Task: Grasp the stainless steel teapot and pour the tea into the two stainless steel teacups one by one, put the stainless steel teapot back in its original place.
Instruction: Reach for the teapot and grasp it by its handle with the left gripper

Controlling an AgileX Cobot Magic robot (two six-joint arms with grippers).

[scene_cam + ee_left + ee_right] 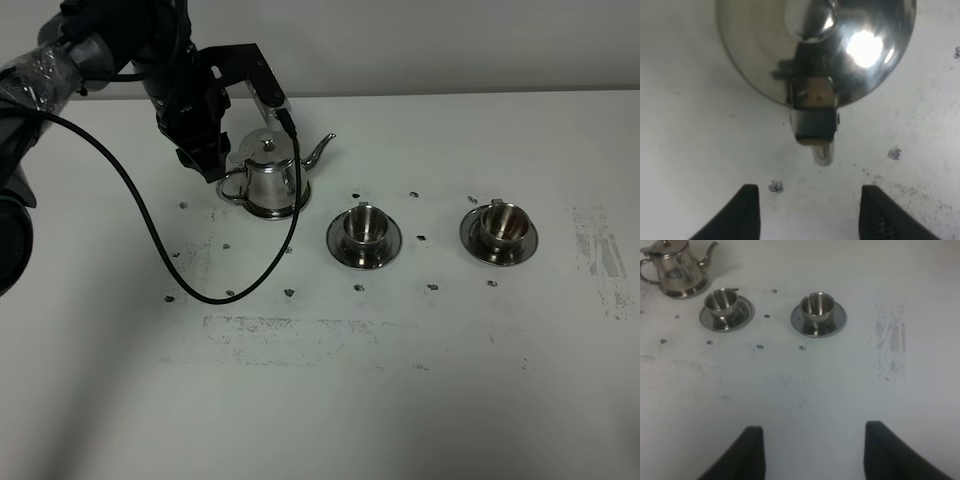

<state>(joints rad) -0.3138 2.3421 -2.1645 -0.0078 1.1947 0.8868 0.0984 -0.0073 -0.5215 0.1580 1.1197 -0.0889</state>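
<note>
Teapot position governs the coming move: the stainless steel teapot (268,175) stands upright on the table (330,400), toward 10 o'clock from the table's middle in the high view. Its loop handle (232,186) is turned to 8 o'clock and its spout (318,150) to 2 o'clock, so the long axis runs 8 to 2. Treat the left gripper (809,192) as the nearer one: the pot lies toward 4 o'clock from it, just beside. Its arm enters from 10 o'clock with the wrist pitched steeply down. The handle sits straight ahead of the fingers (749,210), near the tips but apart; they are spread and pinch nothing. The right gripper (810,432), likewise spread and empty, hangs well apart from the pot. The two stainless steel teacups (364,227) stand at the pot's 3 to 4 o'clock.
</note>
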